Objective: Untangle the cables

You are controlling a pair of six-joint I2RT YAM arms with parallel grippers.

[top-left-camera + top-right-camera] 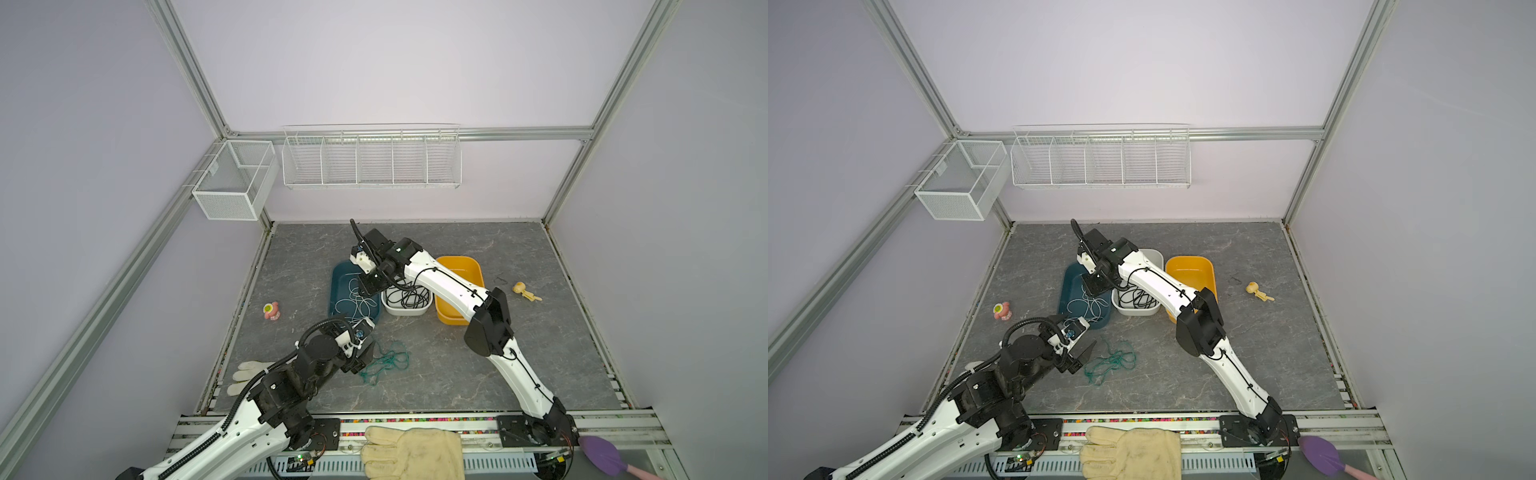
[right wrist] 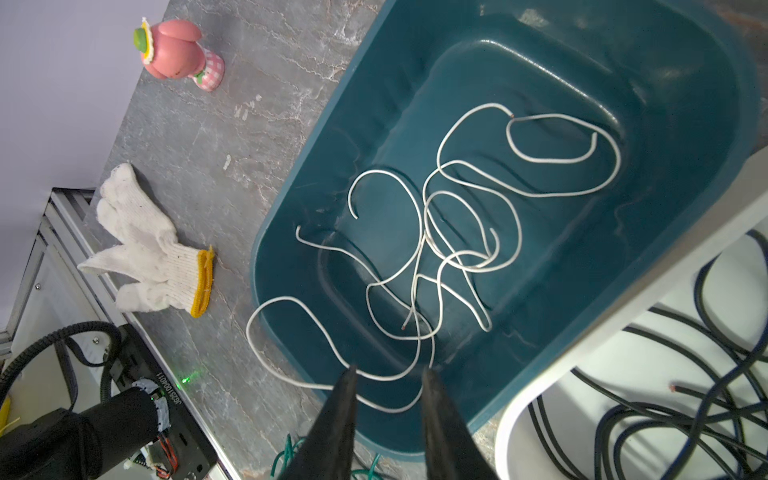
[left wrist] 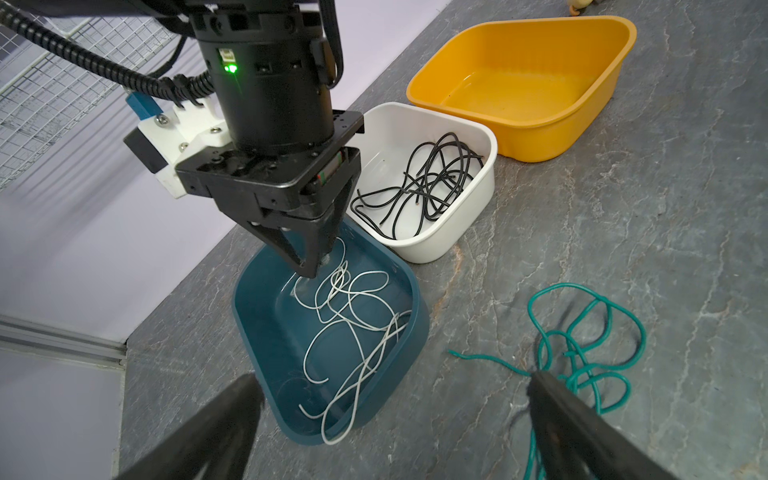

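**Jaws parted above white cables (image 2: 428,241) in teal tub (image 2: 706,124)**

The right arm (image 1: 440,282) reaches across the middle of the bench (image 1: 540,353) and points its jaws down into the teal tub. The right wrist view shows a narrow gap between the two tips with nothing pinched in it. A white strand runs just below them, and whether either tip touches it cannot be told. The white cables lie loosely looped and crossing on the tub's floor, and one loop rises to the rim.

Just beside the teal tub stands a white tub (image 3: 465,220) with the black cables (image 3: 432,183) coiled inside. An orange tub (image 3: 540,137) stands on its far side.

The left arm (image 1: 316,353) holds its jaws spread wide and empty, well above the bench near the teal tub's front end. The teal-green cable (image 1: 388,360) lies in a loose knot on the bare bench below them. In the left wrist view one finger overlaps the cable, though it does not touch it.

A pink toy (image 2: 178,54) and a white knit glove (image 2: 145,249) rest on the bench's left side, well apart from the tubs.
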